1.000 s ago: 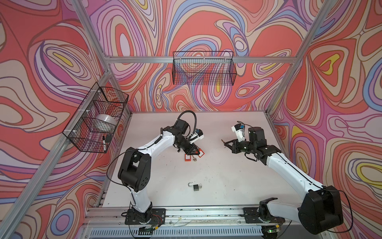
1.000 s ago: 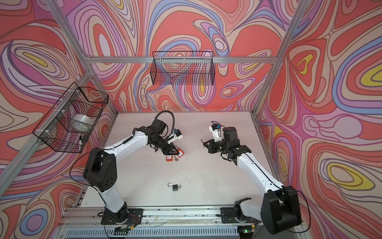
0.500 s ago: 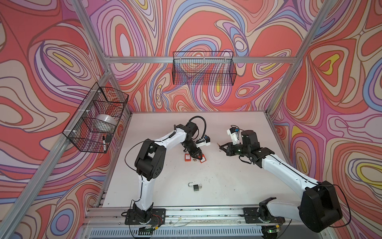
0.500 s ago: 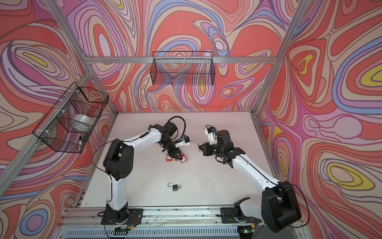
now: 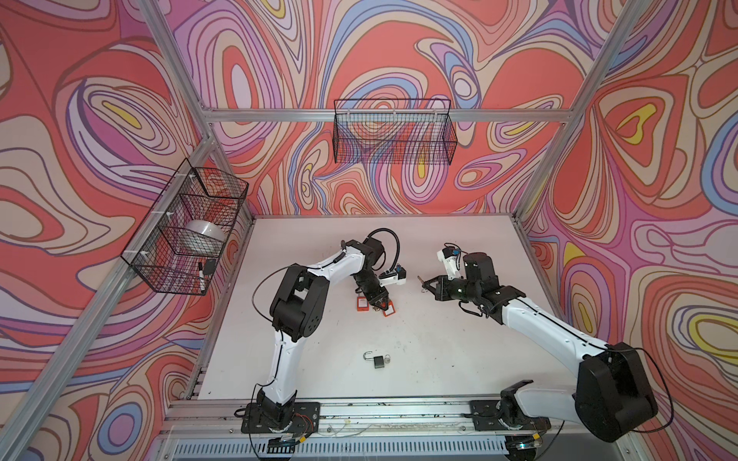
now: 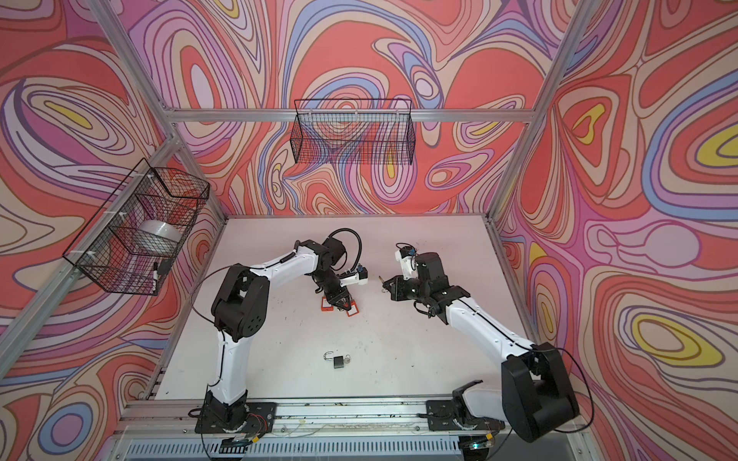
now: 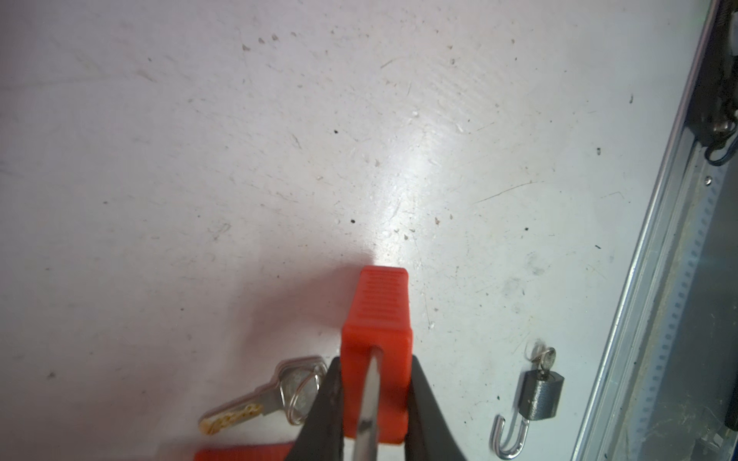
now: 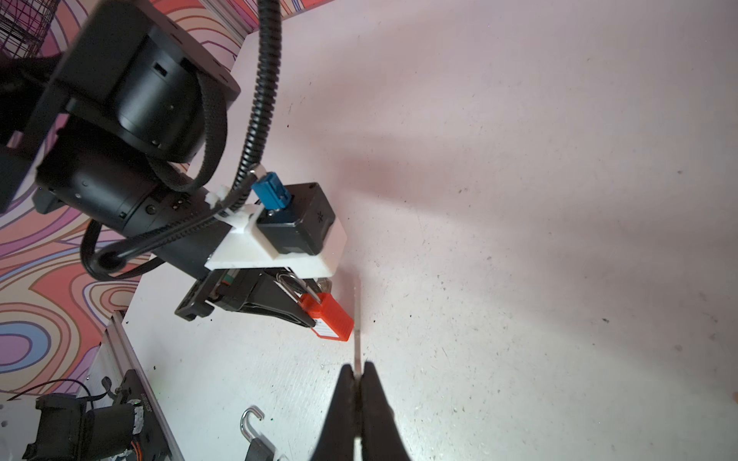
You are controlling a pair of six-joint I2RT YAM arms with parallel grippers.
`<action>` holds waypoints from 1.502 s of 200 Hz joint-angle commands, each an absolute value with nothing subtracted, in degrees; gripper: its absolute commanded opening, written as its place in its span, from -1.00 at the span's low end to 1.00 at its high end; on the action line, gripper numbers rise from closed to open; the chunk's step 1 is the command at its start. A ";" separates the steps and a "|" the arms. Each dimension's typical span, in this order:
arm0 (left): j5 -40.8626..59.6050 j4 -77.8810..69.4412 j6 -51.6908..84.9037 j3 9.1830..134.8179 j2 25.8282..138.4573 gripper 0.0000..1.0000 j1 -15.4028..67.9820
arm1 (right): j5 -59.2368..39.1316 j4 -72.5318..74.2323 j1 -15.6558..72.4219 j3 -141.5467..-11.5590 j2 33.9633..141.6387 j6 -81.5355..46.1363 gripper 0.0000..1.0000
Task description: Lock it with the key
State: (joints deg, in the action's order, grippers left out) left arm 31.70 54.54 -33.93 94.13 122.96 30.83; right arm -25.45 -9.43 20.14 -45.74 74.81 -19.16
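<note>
My left gripper (image 7: 375, 359) is shut on a red padlock (image 7: 377, 319), its black fingers pressing the body's two sides. In both top views the padlock (image 5: 389, 309) (image 6: 351, 310) hangs low over the white table near its middle. My right gripper (image 8: 359, 365) is shut on a thin metal key (image 8: 356, 319) whose blade points up past the red padlock (image 8: 327, 315), a short gap away. In a top view the right gripper (image 5: 425, 284) is to the right of the left gripper (image 5: 377, 305). The padlock's keyhole is hidden.
A second red padlock (image 5: 362, 303) and a ring of spare keys (image 7: 279, 395) lie on the table beside the left gripper. A dark padlock (image 5: 377, 360) with open shackle and its own key lies nearer the front rail. Wire baskets (image 5: 393, 135) hang on the walls.
The left arm's elbow has swung inward and its gripper has shifted down with the red padlock. The right gripper has moved a little left toward it, still holding the key.
</note>
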 commanded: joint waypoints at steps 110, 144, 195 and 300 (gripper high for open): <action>29.63 57.68 -36.21 103.53 129.64 0.12 31.29 | -26.55 -8.35 21.01 -44.39 74.66 -18.81 -1.00; 28.30 56.62 -35.71 104.59 130.08 0.20 31.29 | -26.58 -8.35 21.00 -44.00 74.44 -18.90 -1.00; 27.65 54.82 -34.90 105.33 130.08 0.36 31.29 | -26.63 -8.05 20.99 -43.17 74.38 -19.40 -1.00; 25.75 52.46 -32.94 106.29 128.44 0.43 31.26 | -26.24 -5.26 22.05 -40.62 77.04 -26.36 -1.00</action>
